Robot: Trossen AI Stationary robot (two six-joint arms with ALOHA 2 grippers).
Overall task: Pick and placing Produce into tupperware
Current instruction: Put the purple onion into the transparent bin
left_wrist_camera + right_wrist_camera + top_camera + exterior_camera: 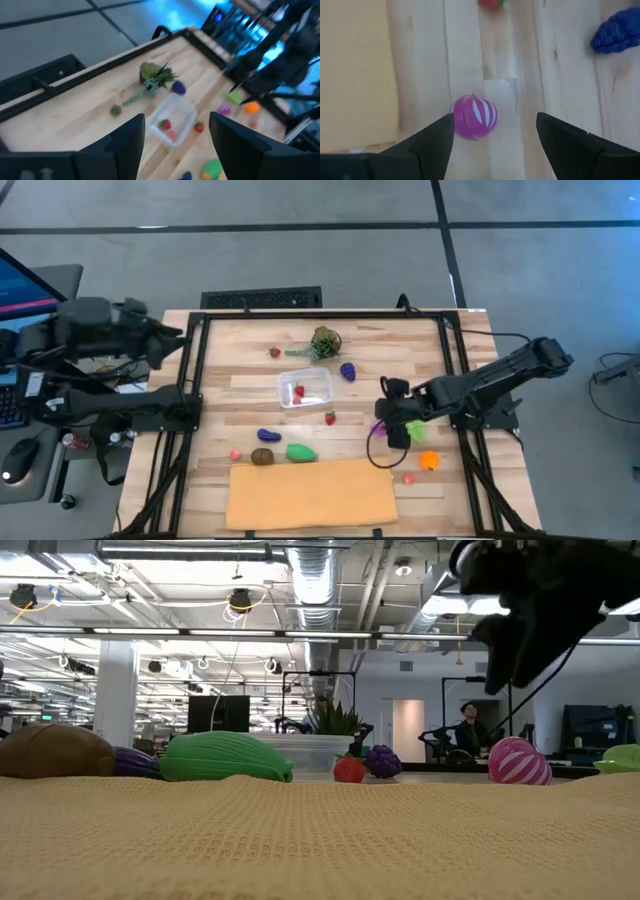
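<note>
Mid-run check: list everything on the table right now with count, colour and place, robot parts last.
tupperware: 1, clear, table centre, holding red pieces.
strawberry: 1, red, just outside the tub, toward the cloth.
second strawberry: 1, red, far side, left of the leafy bunch.
leafy bunch: 1, green, far centre.
grapes: 1, purple, right of the tub.
striped ball: 1, pink and white, below the right end effector.
green piece: 1, by the cloth's far edge.
brown piece: 1, left of the green piece.
orange piece: 1, right side.
cloth: 1, tan, near edge.
right end effector: open, over the ball.
left end effector: open, raised off the table's left.
</note>
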